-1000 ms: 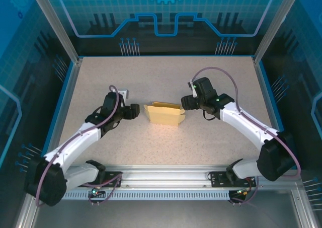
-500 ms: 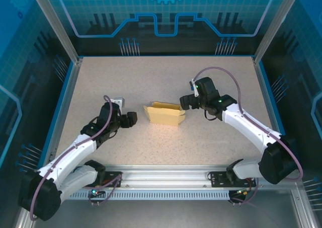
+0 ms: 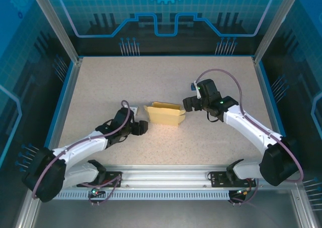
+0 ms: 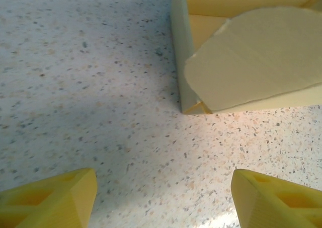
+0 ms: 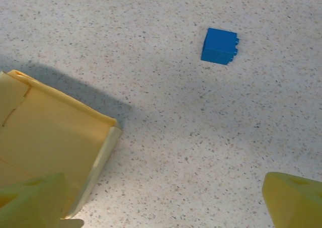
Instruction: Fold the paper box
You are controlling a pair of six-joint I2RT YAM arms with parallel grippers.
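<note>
The paper box (image 3: 165, 113) stood partly folded, top open, at the middle of the table (image 3: 151, 77). You had the left gripper (image 3: 142, 127) spread and empty, near the box's left corner. The right gripper (image 3: 187, 104) was spread wide at the box's right end, holding nothing. A small blue block (image 5: 219, 46) lay apart from the box.

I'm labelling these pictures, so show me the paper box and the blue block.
paper box (image 3: 165, 115), top view, middle of the box's near wall.
blue block (image 5: 219, 46), right wrist view, centre of its top face.
</note>
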